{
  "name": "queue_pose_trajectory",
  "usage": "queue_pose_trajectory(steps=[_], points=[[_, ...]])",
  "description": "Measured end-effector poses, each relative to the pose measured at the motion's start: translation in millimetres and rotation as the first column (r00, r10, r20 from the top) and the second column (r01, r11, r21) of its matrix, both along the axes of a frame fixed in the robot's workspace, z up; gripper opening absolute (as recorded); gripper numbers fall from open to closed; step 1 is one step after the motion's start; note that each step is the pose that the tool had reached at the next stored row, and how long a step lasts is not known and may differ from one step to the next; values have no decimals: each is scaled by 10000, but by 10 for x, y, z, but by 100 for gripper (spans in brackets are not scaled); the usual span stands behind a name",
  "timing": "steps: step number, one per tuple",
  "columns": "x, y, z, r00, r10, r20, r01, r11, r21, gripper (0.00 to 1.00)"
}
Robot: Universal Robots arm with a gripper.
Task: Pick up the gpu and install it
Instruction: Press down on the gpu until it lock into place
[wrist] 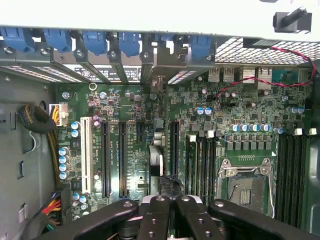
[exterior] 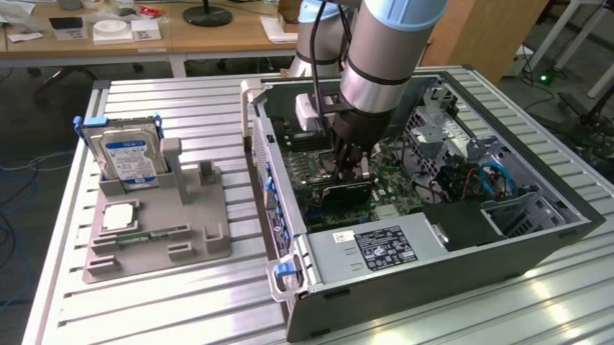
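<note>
One arm works inside the open case (exterior: 537,237). The gripper (exterior: 351,171) is down over the motherboard (exterior: 384,183), and its jaws are closed on the top edge of the gpu (exterior: 341,194), a dark card standing on edge just below the fingers. In the wrist view the gripper (wrist: 170,210) shows its fingers pressed together, with the gpu (wrist: 156,157) seen edge-on between two of the long slots (wrist: 121,157), its bracket end toward the row of blue clips (wrist: 130,42) at the rear wall. Whether the card edge has already entered a slot cannot be told.

Procedure for seating, as a judgement:
1. Keep the card vertical; any tilt will likely bind the edge connector.
2. Line the card's length with the slot before pressing, and check that the bracket meets its rear opening under the clips.
3. Press straight down with even force along the card, not at one end.
4. Keep the grip firm until the card sits level.

Hazard: nearby capacitors (wrist: 64,160) and the cable bundle (wrist: 37,120) lie close to the board; sideways travel may strike them.

On the holder (exterior: 154,237) outside the case, the hard drive (exterior: 129,154) stands upright.
</note>
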State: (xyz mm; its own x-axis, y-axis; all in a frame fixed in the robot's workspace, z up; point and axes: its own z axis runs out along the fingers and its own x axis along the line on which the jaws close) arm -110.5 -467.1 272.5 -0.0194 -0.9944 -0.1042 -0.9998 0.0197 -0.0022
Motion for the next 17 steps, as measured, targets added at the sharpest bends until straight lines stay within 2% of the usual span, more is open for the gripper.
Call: queue_pose_trajectory(steps=[7, 9, 13, 17], points=[[-27, 1, -11, 10000, -1, -3, 1, 10000, 0, 10], [-53, 0, -21, 10000, -1, -44, 1, 10000, -1, 10], [-78, 0, -25, 10000, 0, -90, 0, 10000, 0, 10], [-98, 0, -30, 9998, 0, -175, 0, 10000, 1, 10]])
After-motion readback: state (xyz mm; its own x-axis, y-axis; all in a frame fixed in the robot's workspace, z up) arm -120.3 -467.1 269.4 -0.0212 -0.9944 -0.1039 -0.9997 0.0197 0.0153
